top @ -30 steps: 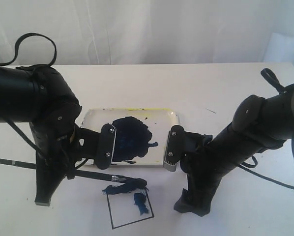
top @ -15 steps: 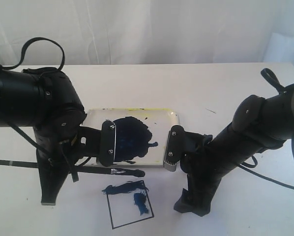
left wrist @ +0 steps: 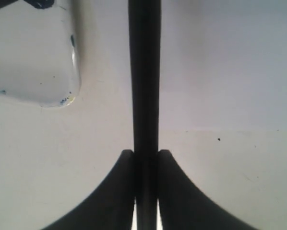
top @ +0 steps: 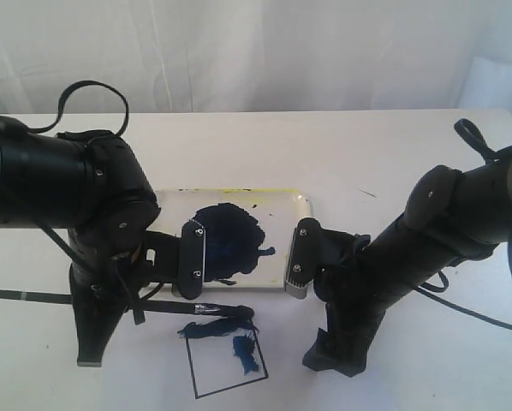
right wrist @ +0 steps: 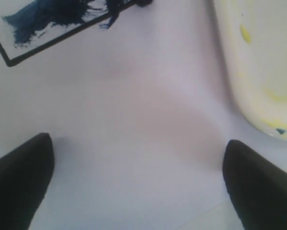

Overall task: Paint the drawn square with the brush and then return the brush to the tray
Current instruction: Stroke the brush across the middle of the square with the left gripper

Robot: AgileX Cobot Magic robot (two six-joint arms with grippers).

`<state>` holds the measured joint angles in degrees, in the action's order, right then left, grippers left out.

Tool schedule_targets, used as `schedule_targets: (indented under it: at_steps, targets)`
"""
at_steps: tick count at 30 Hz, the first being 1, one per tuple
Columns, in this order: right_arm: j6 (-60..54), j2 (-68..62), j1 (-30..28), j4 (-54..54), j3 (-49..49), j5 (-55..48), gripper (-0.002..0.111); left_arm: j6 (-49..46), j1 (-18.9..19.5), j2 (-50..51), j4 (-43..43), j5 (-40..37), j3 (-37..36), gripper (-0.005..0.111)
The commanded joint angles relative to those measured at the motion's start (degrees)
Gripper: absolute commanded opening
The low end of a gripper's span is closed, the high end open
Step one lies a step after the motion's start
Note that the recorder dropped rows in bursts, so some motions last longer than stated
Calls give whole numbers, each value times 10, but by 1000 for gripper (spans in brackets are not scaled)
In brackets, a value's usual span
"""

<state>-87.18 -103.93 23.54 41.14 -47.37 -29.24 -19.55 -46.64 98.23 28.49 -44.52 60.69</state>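
Observation:
The brush [top: 175,303] lies almost level, clamped between the fingers of my left gripper [top: 87,353], which points down, shut on the handle [left wrist: 144,72]. Its dark tip [top: 243,310] hovers between the tray [top: 286,224] and the top edge of the drawn square [top: 226,366]; I cannot tell whether it touches the paper. Blue strokes [top: 213,328] cross that top edge, and a blue smear [top: 243,353] sits inside the square. My right gripper [top: 329,355] stands wide open and empty over bare paper, just right of the square [right wrist: 62,26] and near the tray's corner [right wrist: 258,62].
A dark blue paint blob [top: 226,235] fills the tray's middle, and the far rim is stained yellow. The tray's other near corner [left wrist: 33,62] lies close to the brush handle. A cable loops above the left arm [top: 93,90], another trails right [top: 487,317]. A white curtain hangs behind the table.
The left arm has dipped a little with the brush. The brush tip lifted off the strokes toward the tray, then came partway back. The right arm has not moved.

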Motion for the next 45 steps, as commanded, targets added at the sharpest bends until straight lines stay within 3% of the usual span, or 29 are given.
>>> schedule_targets:
  at_steps: [1, 16, 36, 45]
  targets:
    - [4, -9, 0, -23, 12, 12, 89, 0, -5, -7, 6, -22, 1, 0]
    - [4, -9, 0, -23, 12, 13, 89, -34, -43, -10, -6, -52, 1, 0]
    - [4, -9, 0, -23, 12, 13, 89, -90, -44, -10, -55, -63, 1, 0]
    - [4, -9, 0, -23, 12, 13, 89, 20, -43, -10, 34, -61, 1, 0]
